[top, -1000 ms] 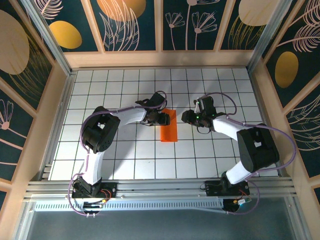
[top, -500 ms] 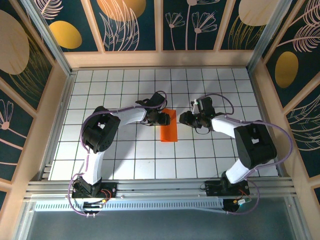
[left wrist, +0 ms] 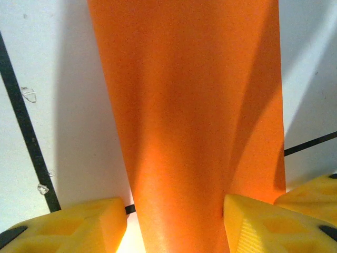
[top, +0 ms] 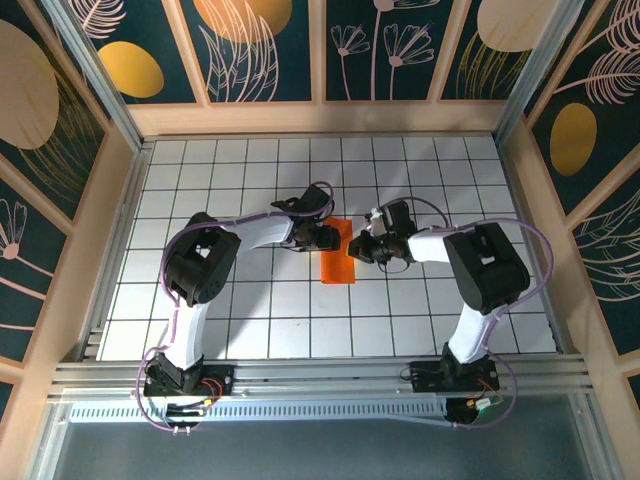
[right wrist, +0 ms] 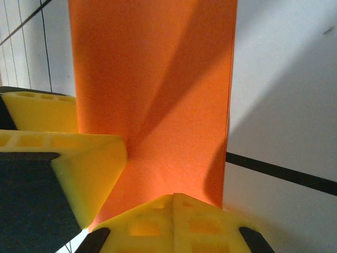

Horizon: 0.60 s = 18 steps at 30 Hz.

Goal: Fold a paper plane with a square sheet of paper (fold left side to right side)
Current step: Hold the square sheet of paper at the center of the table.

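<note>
Right end effector (top: 362, 248) has slid to my folded bright orange paper sheet (top: 338, 262), clenched at its right edge, creasing I judge; left end effector (top: 328, 238), jaws spread, pins its left edge.

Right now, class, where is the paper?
In the top view, the paper lies folded near the table's middle, just left of the right fingers; the left fingers straddle it.

No legible text anywhere.
</note>
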{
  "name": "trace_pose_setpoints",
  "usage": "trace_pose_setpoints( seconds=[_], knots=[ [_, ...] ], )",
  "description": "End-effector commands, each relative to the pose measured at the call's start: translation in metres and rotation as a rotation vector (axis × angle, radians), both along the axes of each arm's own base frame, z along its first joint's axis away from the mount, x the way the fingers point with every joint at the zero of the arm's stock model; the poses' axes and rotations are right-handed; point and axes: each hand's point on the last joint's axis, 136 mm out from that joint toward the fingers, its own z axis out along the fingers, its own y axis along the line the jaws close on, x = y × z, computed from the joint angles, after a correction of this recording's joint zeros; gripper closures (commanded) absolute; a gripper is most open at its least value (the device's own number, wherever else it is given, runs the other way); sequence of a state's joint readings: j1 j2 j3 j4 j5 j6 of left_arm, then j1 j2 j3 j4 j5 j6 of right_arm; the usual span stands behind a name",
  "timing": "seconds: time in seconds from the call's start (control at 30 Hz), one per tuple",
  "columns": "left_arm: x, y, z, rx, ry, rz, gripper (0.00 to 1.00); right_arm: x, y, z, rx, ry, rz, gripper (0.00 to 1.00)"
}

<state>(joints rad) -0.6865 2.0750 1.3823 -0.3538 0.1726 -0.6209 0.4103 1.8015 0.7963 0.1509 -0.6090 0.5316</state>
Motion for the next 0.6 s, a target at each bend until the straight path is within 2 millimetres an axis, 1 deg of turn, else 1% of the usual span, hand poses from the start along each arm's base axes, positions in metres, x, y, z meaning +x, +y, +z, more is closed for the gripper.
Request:
trace_pose_setpoints(
  seconds=[0.0,0.2,0.3,0.4,0.57],
  knots=[
    [-0.014,0.008,-0.067,0.088,0.06,-0.021,0.46,0.003,0.008,0.0,0.016,-0.006,0.017,1.0],
    [-0.011,0.01,-0.063,0.099,0.044,-0.015,0.46,-0.006,-0.005,-0.021,-0.063,0.033,0.001,1.0],
    [-0.006,0.014,-0.056,0.111,0.011,0.001,0.45,-0.011,-0.013,-0.032,-0.113,0.052,-0.004,1.0],
    [0.002,0.017,-0.039,0.12,-0.041,0.022,0.43,-0.016,-0.019,-0.041,-0.149,0.071,-0.004,1.0],
    [0.014,0.024,0.0,0.101,-0.133,0.063,0.36,-0.02,-0.026,-0.05,-0.197,0.089,-0.007,1.0]
  ],
)
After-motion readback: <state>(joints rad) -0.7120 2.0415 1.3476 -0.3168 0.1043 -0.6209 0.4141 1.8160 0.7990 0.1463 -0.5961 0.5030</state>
